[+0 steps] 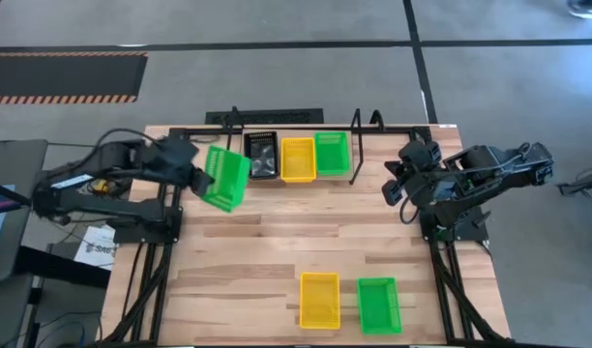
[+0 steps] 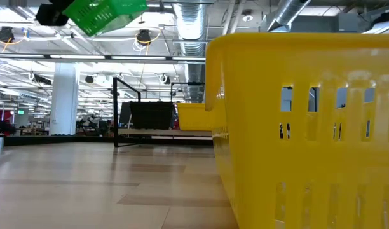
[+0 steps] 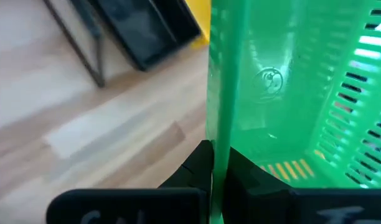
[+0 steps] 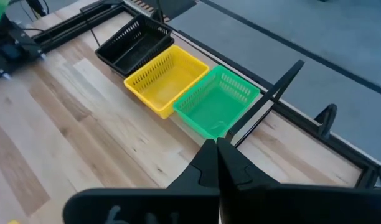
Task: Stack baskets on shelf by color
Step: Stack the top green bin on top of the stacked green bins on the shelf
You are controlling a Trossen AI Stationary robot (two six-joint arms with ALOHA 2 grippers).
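Note:
My left gripper [image 1: 203,176] is shut on a bright green basket [image 1: 226,178] and holds it high above the table, just left of the shelf [image 1: 357,159]. In the low view this basket [image 2: 105,14] hangs at the top. On the shelf a black basket [image 1: 263,155], a yellow one [image 1: 298,159] and a green one [image 1: 332,153] stand side by side on their bottoms. Another yellow basket [image 1: 319,300] and another green one [image 1: 378,304] rest near the table's front edge. My right gripper [image 1: 393,189] is shut and empty, in the air right of the shelf. My left gripper pinches one side wall of the green basket at its rim [image 3: 219,134]. One finger [image 3: 197,163] is outside the wall and the other [image 3: 240,168] inside the basket. The fingers slant down from the table's left. The basket hangs tilted, lifted clear of the table and the shelf.
The shelf's black rods and upright end loops [image 4: 271,96] rise beside the green basket [image 4: 215,102] on it. The near yellow basket [image 2: 302,127] fills the right of the low view. Bare wooden tabletop [image 1: 277,242] lies between the shelf and the two front baskets.

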